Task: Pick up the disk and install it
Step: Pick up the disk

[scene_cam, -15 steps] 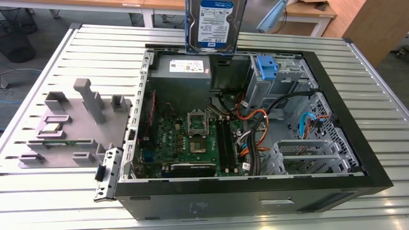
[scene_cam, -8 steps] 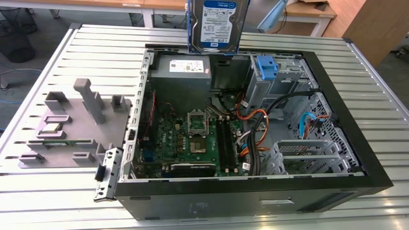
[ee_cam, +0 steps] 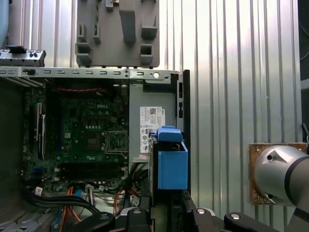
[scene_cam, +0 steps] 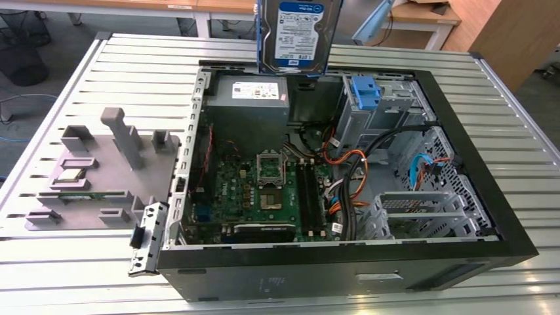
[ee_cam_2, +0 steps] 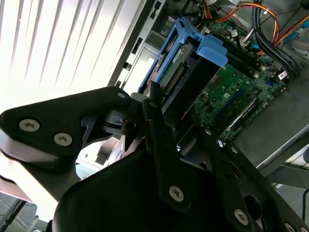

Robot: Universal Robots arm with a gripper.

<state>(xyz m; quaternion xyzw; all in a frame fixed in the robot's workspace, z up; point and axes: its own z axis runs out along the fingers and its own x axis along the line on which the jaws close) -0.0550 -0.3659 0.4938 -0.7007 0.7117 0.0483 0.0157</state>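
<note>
**Claw and disk over open case.** Claw [ee_cam_2: 176,108] clamped on disk [scene_cam: 298,33]. Fingers [ee_cam_2: 153,104] grip apparently at blue side rails [ee_cam: 172,166], pad contact partly hidden. Disk upright, projecting beyond claw tips, label toward exterior camera. Below claw: open computer case [scene_cam: 306,279] on slatted worktop [scene_cam: 131,59]. Power supply [scene_cam: 249,98] beneath disk's lower edge, motherboard [scene_cam: 254,184] farther below. Grey fixture plate [scene_cam: 88,197] beside case, well apart from claw.

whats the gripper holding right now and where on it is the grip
The disk, upright above the open computer case. The gripper is shut on its upper end; the lower end with the blue tab hangs free.
</note>
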